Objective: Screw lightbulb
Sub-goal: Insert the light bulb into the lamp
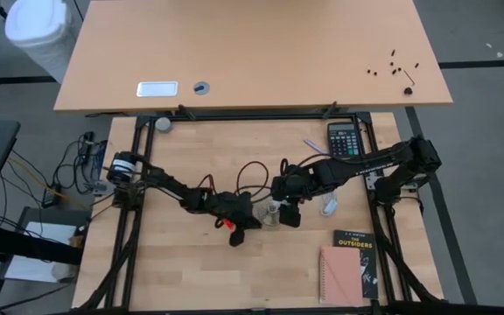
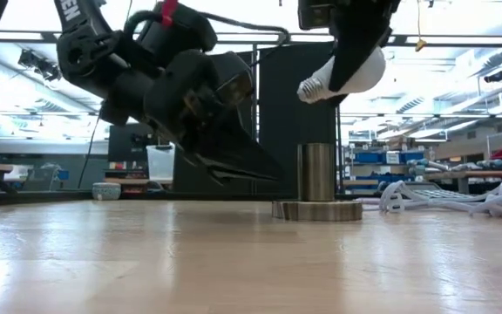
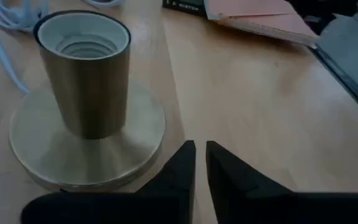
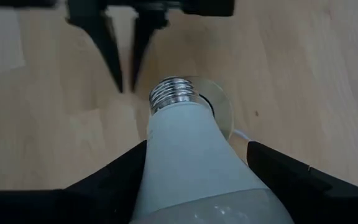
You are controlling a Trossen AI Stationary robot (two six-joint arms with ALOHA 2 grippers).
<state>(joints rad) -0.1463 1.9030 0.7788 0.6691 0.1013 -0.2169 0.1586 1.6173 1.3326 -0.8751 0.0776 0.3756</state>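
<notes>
The lightbulb (image 4: pixel 191 162), white with a grey screw base (image 4: pixel 174 93), hangs tilted in the air above the brass socket (image 2: pixel 317 174), with my right gripper (image 4: pixel 197 155) shut on it. The socket stands upright on its round base plate (image 3: pixel 86 149) on the wooden table, its threaded mouth (image 3: pixel 82 37) open upward. My left gripper (image 3: pixel 201 162) hovers low beside the base plate, fingers nearly together with nothing between them, tips pointing toward the socket (image 1: pixel 271 214). My right gripper pinches the bulb's white glass body at its wide part (image 4: pixel 160 168) between its two fingers (image 4: pixel 278 168). It comes from above, slanting down. The bulb is lifted clear, tilted, with its screw base (image 2: pixel 310 87) lowest, above the socket's mouth and short of it.
A white cord (image 2: pixel 443 199) lies bunched on the table beside the socket. A calculator (image 1: pixel 343 138) sits at the far right, and a black book (image 1: pixel 355 254) with a pink notebook (image 1: pixel 341 276) at the near right. Bare wood lies in front of the socket.
</notes>
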